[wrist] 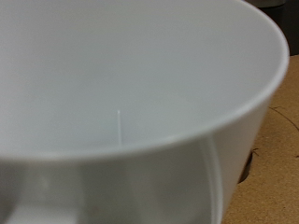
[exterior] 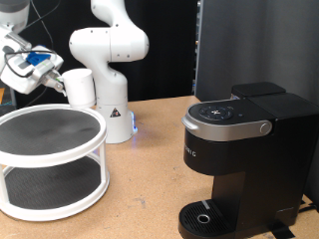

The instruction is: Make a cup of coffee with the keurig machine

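Hovering: gripper [exterior: 55,82] up at the exterior view's top left, above the white two-tier stand [exterior: 50,159].
Fingers: holding the white cup; none show in the wrist view.
Cup [wrist: 131,84]: fills the wrist view, white interior and rim, right up against the camera.
Keurig machine [exterior: 239,159]: well away from the fingers, at the exterior view's right, lid down, on the desk [exterior: 150,189].

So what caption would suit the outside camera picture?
Keurig machine sits closed at right, a white two-tier round shelf at left, the arm's end effector raised above the shelf.
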Tool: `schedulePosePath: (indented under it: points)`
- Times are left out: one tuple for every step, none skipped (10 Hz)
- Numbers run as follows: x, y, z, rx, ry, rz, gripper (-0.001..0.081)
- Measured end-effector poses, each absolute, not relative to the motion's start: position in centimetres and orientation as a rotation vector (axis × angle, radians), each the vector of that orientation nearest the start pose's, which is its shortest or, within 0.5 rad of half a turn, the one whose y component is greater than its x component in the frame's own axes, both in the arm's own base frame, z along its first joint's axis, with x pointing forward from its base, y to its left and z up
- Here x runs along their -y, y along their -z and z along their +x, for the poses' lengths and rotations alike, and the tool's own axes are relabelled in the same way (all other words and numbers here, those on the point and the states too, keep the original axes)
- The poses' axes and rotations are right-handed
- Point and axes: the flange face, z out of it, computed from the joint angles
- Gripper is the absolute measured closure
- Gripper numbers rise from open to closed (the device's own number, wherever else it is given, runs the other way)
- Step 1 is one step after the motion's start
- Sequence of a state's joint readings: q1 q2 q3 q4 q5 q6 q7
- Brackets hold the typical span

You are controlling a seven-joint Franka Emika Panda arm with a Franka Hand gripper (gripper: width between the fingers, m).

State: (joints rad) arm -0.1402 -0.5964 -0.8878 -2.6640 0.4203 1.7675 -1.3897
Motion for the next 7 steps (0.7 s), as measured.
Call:
schedulePosePath:
  points:
    - [25.3, -36.5, 21.7, 0.459, 0.641, -2.213, 0.0735]
    - [25.2, -36.4, 21.7, 0.446, 0.655, -2.209, 0.0735]
    - [25.0, -36.2, 22.1, 0.396, 0.69, -2.207, 0.0735]
    - [24.5, -35.7, 22.8, 0.34, 0.735, -2.21, 0.0735]
    - [23.6, -35.3, 23.8, 0.297, 0.774, -2.211, 0.0735]
    - [22.6, -35.1, 25.0, 0.271, 0.803, -2.214, 0.0735]
    - [21.5, -35.0, 26.2, 0.256, 0.823, -2.224, 0.0735]
